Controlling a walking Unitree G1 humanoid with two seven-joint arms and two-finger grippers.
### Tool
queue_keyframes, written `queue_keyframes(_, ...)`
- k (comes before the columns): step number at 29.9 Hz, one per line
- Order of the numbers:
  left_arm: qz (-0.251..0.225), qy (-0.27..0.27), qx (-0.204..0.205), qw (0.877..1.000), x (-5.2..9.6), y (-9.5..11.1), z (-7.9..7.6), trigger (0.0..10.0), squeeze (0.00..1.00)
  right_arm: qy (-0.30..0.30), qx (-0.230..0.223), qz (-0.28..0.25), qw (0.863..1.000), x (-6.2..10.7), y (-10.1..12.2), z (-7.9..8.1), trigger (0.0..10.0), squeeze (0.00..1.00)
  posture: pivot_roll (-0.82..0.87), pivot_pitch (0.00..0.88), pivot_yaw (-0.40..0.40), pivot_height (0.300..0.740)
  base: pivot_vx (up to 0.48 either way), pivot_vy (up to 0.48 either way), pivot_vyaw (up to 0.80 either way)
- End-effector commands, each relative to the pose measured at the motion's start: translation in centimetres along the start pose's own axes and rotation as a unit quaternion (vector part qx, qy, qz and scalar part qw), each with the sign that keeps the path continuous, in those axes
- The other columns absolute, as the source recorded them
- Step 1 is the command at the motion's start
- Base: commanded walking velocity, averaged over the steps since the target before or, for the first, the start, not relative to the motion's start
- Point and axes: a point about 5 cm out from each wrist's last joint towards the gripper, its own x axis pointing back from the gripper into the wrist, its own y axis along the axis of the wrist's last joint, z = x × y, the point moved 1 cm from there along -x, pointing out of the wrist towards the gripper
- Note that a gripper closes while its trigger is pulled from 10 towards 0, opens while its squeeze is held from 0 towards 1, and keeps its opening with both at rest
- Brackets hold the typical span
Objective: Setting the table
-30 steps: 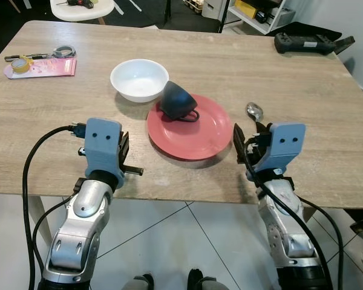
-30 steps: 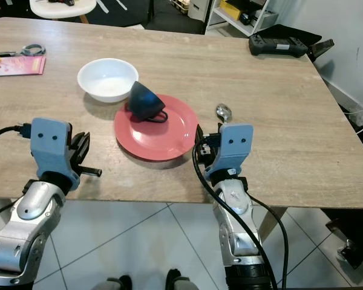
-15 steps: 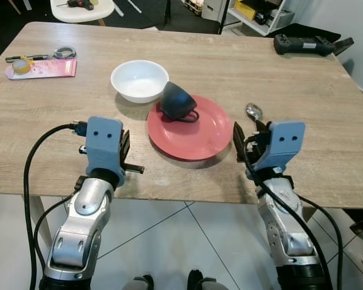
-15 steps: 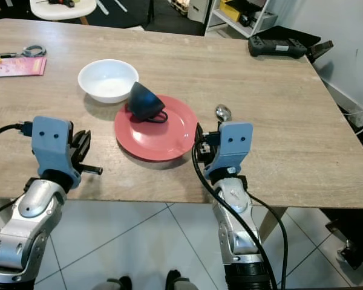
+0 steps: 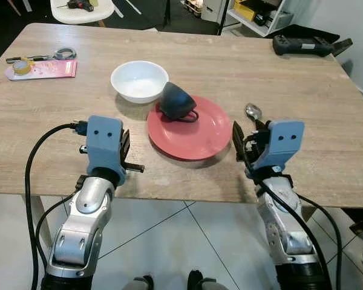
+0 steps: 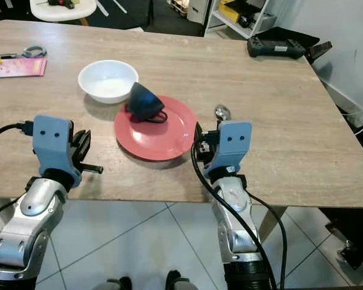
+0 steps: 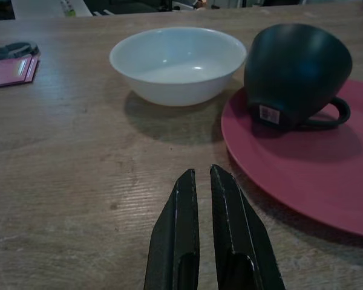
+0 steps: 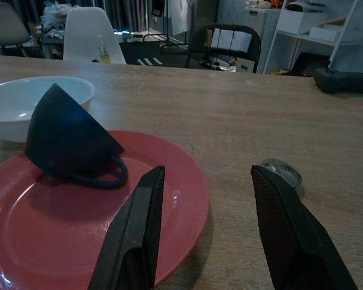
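Right gripper (image 8: 206,226), fingers wide apart & empty, hovers btwn red plate (image 5: 190,130) & spoon (image 5: 254,111); left gripper (image 7: 204,232) closed, empty; dark cup (image 5: 176,99) lies tipped on plate w/ bowl (image 5: 139,80) beside it, so setting looks barely started.

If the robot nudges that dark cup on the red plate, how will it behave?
The dark cup lies tipped on the red plate, so it may rock or roll. Its handle touches the plate and could check that. The glossy plate may let it slide.
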Motion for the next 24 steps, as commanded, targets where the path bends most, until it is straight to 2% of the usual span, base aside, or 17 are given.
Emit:
queue_keyframes(1, 0.005, 0.006, -0.004, 1.000, 0.00, -0.30, 0.13, 10.0, 0.00, -0.007, 0.001, 0.013, 1.000, 0.16, -0.61, -0.32, 10.0, 0.00, 0.06, 0.145, 0.015, 0.740, 0.000, 0.000, 0.00)
queue_keyframes(5, -0.001, 0.006, -0.004, 1.000, -0.01, -0.20, 0.20, 10.0, 0.00, -0.007, 0.001, 0.013, 1.000, 0.16, -0.61, -0.29, 10.0, 0.00, 0.06, 0.146, 0.017, 0.740, 0.000, 0.000, 0.00)
queue_keyframes(9, -0.005, 0.004, -0.008, 1.000, -0.04, -0.11, 0.20, 10.0, 0.00, -0.005, 0.001, 0.012, 1.000, 0.17, -0.61, -0.21, 10.0, 0.00, 0.06, 0.146, 0.017, 0.740, 0.277, 0.000, 0.00)
queue_keyframes(24, -0.005, 0.000, -0.008, 1.000, -0.17, -0.08, 0.19, 10.0, 0.00, -0.008, 0.001, 0.012, 1.000, 0.19, -0.68, -0.29, 10.0, 0.00, 0.06, 0.141, 0.022, 0.740, 0.455, 0.000, 0.00)
